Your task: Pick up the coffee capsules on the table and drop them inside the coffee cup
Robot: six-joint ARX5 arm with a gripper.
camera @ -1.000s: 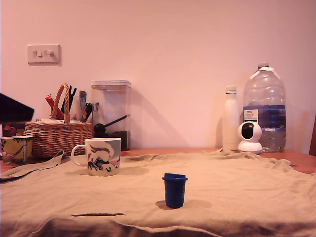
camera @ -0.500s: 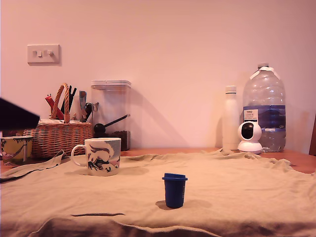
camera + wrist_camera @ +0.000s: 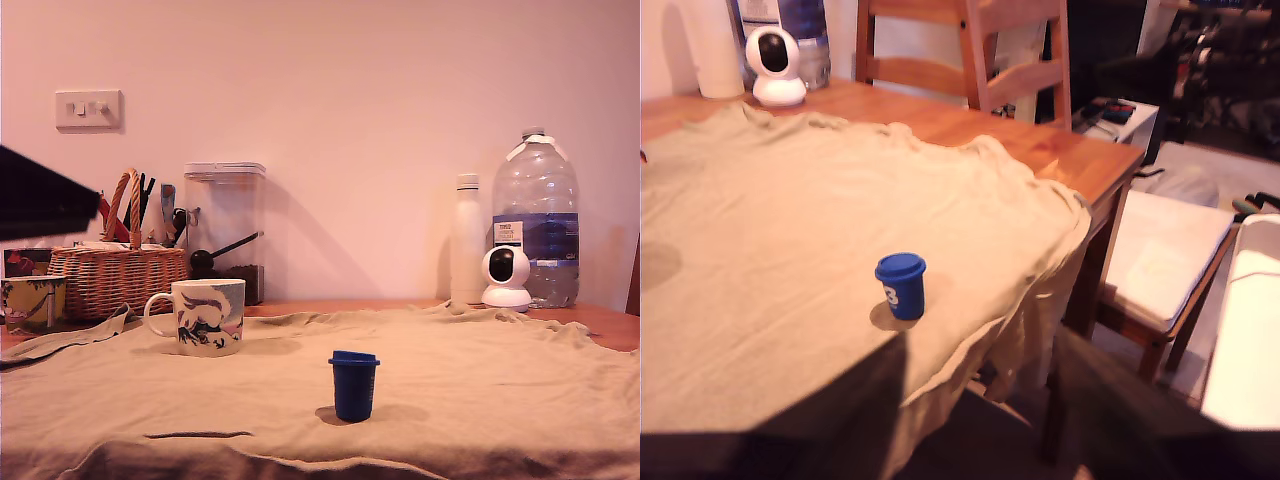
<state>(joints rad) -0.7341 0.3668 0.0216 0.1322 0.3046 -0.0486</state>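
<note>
The dark blue coffee capsule point(image 3: 354, 384) stands upright, flanged rim up, on the tan cloth point(image 3: 470, 370) near the table's front edge. The white coffee cup point(image 3: 205, 317) with its blue, dark and pink swirl sits further back toward the exterior view's left, handle pointing left. A dark, blurred part of my arm point(image 3: 45, 195) juts in at the exterior view's left edge, well above and left of the mug. In the wrist view my gripper point(image 3: 975, 420) is open, its two dark fingers point(image 3: 800, 400) spread wide with nothing between them, and the capsule point(image 3: 901, 285) stands a short way beyond them.
Along the wall stand a wicker basket point(image 3: 115, 275), a clear container point(image 3: 225, 230), a white bottle point(image 3: 467, 240), a large water bottle point(image 3: 536, 225) and a small white camera point(image 3: 506, 278). A yellow-green floral cup point(image 3: 30, 300) sits far left. Wooden chairs point(image 3: 970, 60) flank the table's edge point(image 3: 1090, 160).
The dark arm shape at the exterior view's left edge has risen and reached further into the picture. Capsule and mug have not moved.
</note>
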